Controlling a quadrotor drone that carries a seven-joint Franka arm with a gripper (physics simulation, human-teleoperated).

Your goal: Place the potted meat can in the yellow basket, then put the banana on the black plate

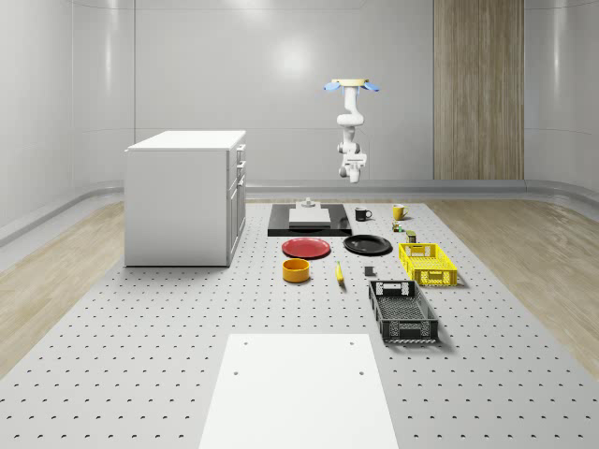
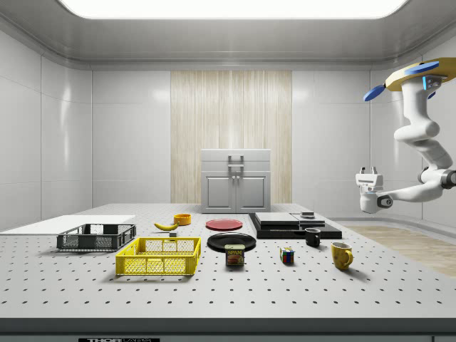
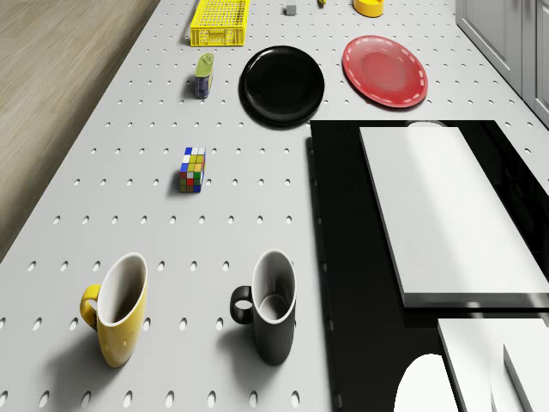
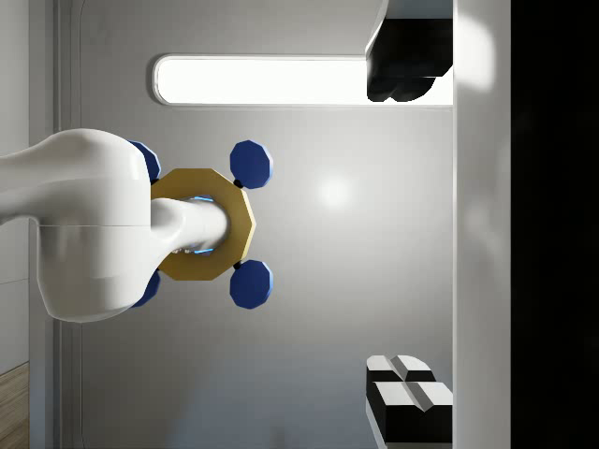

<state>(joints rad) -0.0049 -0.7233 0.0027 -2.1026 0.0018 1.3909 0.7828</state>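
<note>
While the end effector (image 2: 368,173) gapes: two mugs (image 3: 273,305), two baskets (image 1: 429,263), two plates (image 1: 368,245).

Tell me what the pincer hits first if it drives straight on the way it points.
The pincer points upward; its line passes beside the hovering drone and seemingly meets the ceiling first, though depth is unclear.

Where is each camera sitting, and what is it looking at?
Whole-scene view: high, off the robot, looking down the table at the hovering drone and gripper.
Side view: beside the table, facing the yellow basket; drone and arm at its right.
Drone view: on the drone, looking down at the black plate.
Wrist view: on the wrist, facing the drone's underside; fingers show.
Shared: potted meat can in side and drone views.
</note>
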